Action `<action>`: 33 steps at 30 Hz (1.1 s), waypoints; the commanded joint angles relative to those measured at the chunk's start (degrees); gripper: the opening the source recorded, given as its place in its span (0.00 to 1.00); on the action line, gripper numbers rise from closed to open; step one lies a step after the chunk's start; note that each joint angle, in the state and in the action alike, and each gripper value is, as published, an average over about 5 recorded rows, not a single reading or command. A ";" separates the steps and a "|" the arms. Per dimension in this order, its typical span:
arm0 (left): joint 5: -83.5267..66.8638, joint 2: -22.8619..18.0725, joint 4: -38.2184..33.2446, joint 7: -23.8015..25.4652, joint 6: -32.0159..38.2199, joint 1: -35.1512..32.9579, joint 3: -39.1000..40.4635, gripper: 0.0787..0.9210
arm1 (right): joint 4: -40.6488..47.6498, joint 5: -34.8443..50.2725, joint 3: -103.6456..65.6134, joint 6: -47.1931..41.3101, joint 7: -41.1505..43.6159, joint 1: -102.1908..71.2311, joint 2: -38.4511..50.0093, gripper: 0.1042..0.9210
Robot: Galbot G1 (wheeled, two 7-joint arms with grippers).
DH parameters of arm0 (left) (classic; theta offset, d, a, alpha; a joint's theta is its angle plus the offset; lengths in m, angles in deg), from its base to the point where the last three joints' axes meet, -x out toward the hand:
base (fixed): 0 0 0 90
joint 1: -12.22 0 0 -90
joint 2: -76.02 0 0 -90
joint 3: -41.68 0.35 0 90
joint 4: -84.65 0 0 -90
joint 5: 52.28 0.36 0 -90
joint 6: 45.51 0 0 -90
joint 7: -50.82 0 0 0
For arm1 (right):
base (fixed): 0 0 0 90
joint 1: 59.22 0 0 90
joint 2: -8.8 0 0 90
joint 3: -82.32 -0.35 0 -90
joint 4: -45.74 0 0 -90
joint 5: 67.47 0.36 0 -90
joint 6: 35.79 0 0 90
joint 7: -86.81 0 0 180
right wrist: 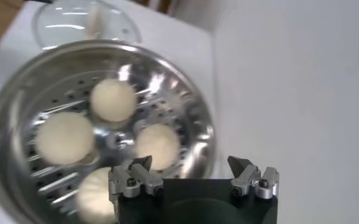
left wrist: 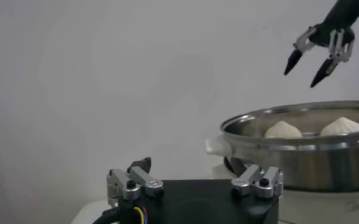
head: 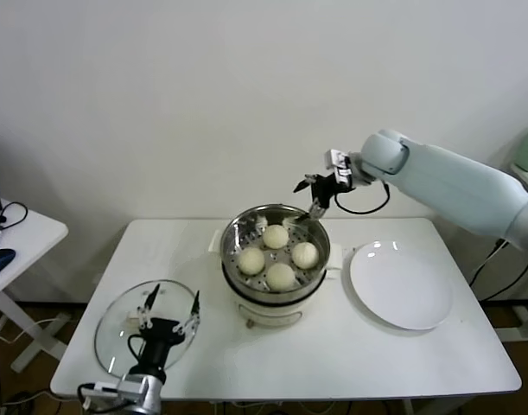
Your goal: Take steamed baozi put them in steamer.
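Note:
Several cream-white baozi [head: 276, 236] lie in the shiny steel steamer [head: 232, 233] at the table's middle, which stands on a white pot base. In the right wrist view the buns [right wrist: 113, 99] rest on the perforated bottom inside the steamer's rim [right wrist: 197, 103]. My right gripper [head: 308, 197] hangs open and empty above the steamer's far right rim, clear of the buns; its own view shows it [right wrist: 190, 163] with jaws wide apart. My left gripper [head: 170, 303] stands open and empty low at the front left, over the glass lid. From there the steamer [left wrist: 301, 146] shows with two buns [left wrist: 283, 129] above its rim.
A flat round glass lid [head: 117, 324] lies on the table's front left, under the left gripper. A white round plate [head: 402, 285] with nothing on it sits right of the steamer. A wall stands close behind the table. A side table [head: 22, 238] stands at far left.

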 commanded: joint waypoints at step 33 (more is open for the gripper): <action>-2.27 -1.74 0.08 8.92 3.07 -1.53 -6.12 0.88 | -40.02 -15.21 -103.06 10.84 -34.64 -104.66 -16.70 0.88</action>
